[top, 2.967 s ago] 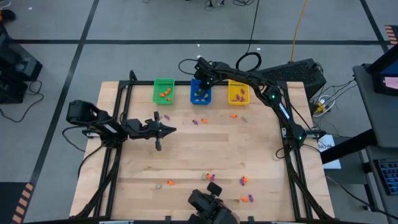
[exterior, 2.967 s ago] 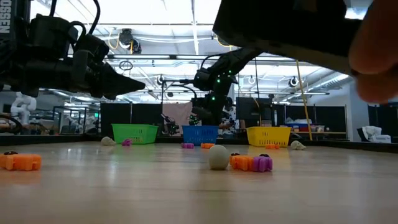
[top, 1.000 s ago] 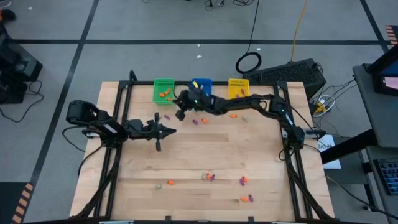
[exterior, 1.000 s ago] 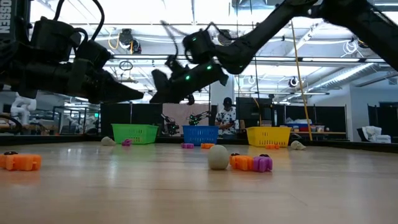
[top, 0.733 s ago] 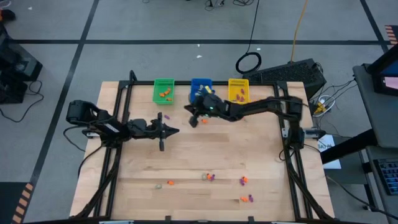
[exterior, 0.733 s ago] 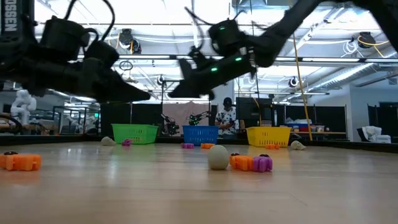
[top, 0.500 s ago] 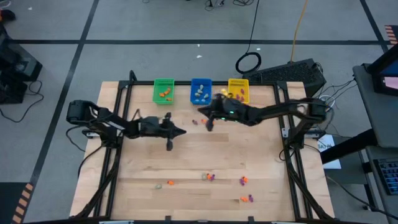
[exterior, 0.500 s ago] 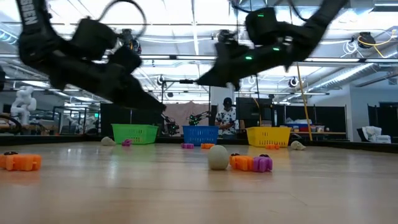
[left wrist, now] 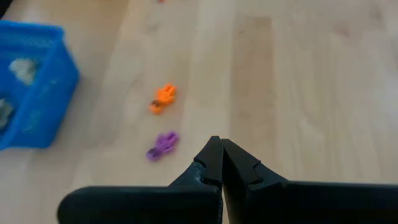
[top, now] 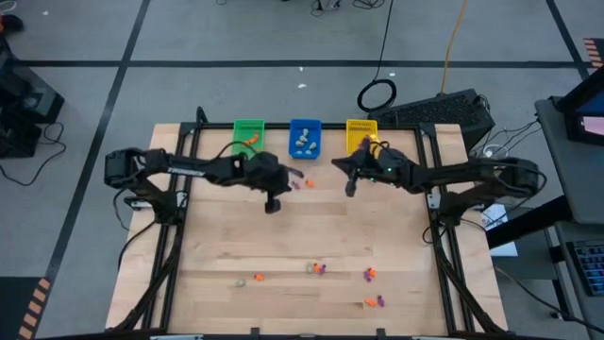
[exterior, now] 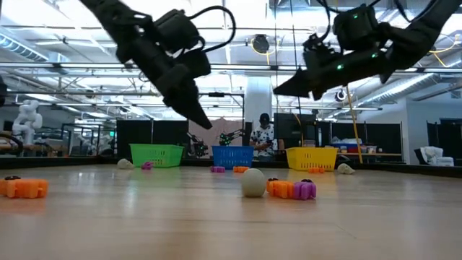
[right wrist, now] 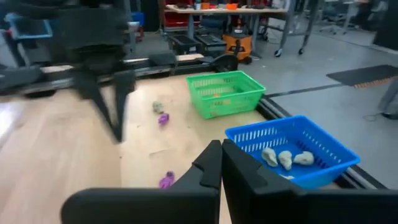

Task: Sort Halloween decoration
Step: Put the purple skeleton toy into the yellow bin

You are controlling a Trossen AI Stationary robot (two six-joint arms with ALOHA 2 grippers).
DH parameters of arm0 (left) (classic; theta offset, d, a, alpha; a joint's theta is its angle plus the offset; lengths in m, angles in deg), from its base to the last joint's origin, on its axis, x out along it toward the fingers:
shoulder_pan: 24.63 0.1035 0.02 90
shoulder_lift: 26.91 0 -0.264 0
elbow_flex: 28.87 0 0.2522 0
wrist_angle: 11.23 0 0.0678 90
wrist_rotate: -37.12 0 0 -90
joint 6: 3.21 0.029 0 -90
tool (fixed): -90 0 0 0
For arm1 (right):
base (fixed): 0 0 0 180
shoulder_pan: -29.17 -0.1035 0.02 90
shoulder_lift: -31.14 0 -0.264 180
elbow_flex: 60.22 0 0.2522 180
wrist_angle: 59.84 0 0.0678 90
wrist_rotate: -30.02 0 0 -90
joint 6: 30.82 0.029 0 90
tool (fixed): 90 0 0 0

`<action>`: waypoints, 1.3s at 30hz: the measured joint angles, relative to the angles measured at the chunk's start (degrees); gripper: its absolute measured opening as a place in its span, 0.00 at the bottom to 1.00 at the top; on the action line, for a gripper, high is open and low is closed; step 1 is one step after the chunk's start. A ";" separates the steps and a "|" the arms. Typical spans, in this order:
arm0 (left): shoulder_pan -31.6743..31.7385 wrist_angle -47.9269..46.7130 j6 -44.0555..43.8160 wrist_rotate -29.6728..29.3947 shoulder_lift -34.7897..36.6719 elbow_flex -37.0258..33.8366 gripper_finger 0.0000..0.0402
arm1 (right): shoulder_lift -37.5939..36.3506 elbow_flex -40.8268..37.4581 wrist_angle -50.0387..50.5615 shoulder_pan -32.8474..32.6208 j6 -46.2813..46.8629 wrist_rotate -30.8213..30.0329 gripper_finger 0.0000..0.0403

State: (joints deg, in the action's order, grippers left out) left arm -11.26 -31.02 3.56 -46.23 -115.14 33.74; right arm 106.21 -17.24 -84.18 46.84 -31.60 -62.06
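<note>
High view: I see both grippers, left (top: 275, 203) and right (top: 350, 188), jaws together, empty, above the table (top: 283, 241); trinkets (top: 317, 269) lie scattered near its front edge, others in bins (top: 305, 139).

Floor: grey floor (top: 236, 38) marked with dark tape lines (top: 283, 63).
Surface: pale wood surface (top: 302, 236).
Ceiling: white beams and strip lights (exterior: 238, 36).
Beyond: 1 seated person (exterior: 264, 137), dark partitions (exterior: 375, 137).

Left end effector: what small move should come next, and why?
Probably open and lower onto the purple trinket. The left end effector is shut, empty, above the table, and that trinket lies loose just ahead, beside an orange trinket near the blue bin.
</note>
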 joint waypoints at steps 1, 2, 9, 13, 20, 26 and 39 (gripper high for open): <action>0.67 -1.83 0.02 0.00 -0.49 1.49 0.00 | -1.35 0.01 1.60 0.29 -0.51 0.92 0.00; 1.19 -2.51 0.02 0.00 -1.08 2.83 0.00 | -2.63 0.01 3.59 0.50 -1.12 1.75 0.00; 3.48 -4.14 1.15 4.25 -6.78 7.49 0.14 | -9.55 0.03 7.05 3.63 -9.23 2.48 0.00; 3.96 -4.19 3.20 4.37 -10.22 8.65 0.28 | -12.78 0.02 9.31 5.80 -10.01 7.36 0.00; 3.88 -3.32 10.52 2.44 -14.81 9.13 0.42 | -13.34 0.01 12.49 6.16 -9.24 9.88 0.00; 3.91 -3.00 12.86 -4.00 -18.19 9.16 0.43 | -13.23 0.01 14.16 4.52 -8.30 9.87 0.00; 3.82 -1.87 11.21 -3.10 -19.64 9.16 0.25 | -13.25 0.01 11.13 0.34 -8.24 9.73 0.00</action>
State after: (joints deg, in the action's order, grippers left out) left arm -7.44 -32.89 14.77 -49.33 -134.78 42.90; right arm 92.96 -17.23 -73.05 47.18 -39.83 -52.33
